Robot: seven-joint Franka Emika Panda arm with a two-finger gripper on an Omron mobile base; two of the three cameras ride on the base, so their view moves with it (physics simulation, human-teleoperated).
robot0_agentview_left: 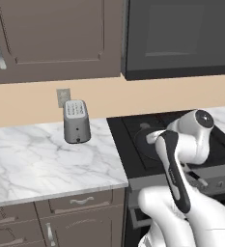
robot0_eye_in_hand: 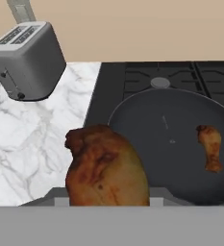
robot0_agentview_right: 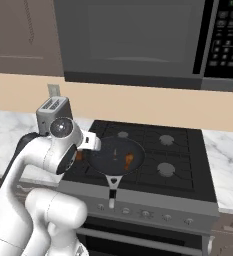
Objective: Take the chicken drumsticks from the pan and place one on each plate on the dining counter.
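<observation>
Hand view showed the gripper (robot0_eye_in_hand: 108, 202) pinching one drumstick (robot0_eye_in_hand: 106, 166) lifted beside the pan (robot0_eye_in_hand: 171, 144), the second drumstick (robot0_eye_in_hand: 210, 146) lying inside it; by judgement, both plate placements remained.

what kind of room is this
A home kitchen, rendered: a gas stove with a pan on it, a microwave above, and a toaster on the marble counter.
</observation>
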